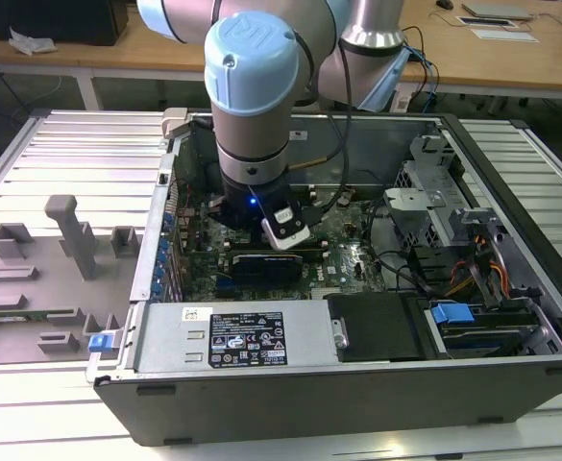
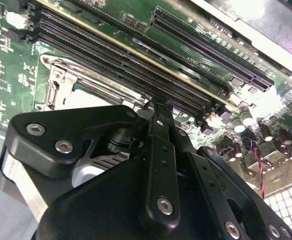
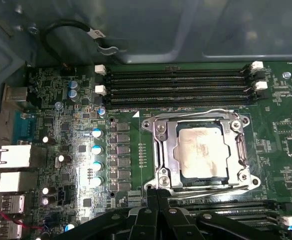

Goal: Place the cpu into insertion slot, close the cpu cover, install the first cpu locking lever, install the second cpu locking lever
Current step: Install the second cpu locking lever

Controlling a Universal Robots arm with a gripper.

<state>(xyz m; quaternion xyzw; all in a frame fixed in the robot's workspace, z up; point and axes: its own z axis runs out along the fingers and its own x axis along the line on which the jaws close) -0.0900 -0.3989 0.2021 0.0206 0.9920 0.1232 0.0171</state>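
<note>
In the first wrist view the cpu (image 3: 203, 152), silvery-grey with a smeared face, lies in the insertion slot (image 3: 246, 150). The cpu cover (image 3: 160, 145) is folded flat around it. One thin wire lever (image 3: 195, 114) runs along the socket's side by the memory slots. Another lever (image 3: 210, 188) runs along the opposite side. My gripper (image 3: 158, 195) is shut, and its black fingertips sit at that second side's corner. I cannot tell whether they touch the lever. In the second wrist view the gripper (image 2: 158, 106) stands against the socket's metal frame (image 2: 61, 75).
The arm's wrist (image 1: 252, 115) reaches down into the open computer case (image 1: 511, 375). Long black memory slots (image 3: 178, 85) flank the socket. A black graphics card (image 1: 266, 264) lies near the wrist, with the power supply (image 1: 232, 336) in front. Grey fixtures (image 1: 69, 235) stand at the exterior view's left.
</note>
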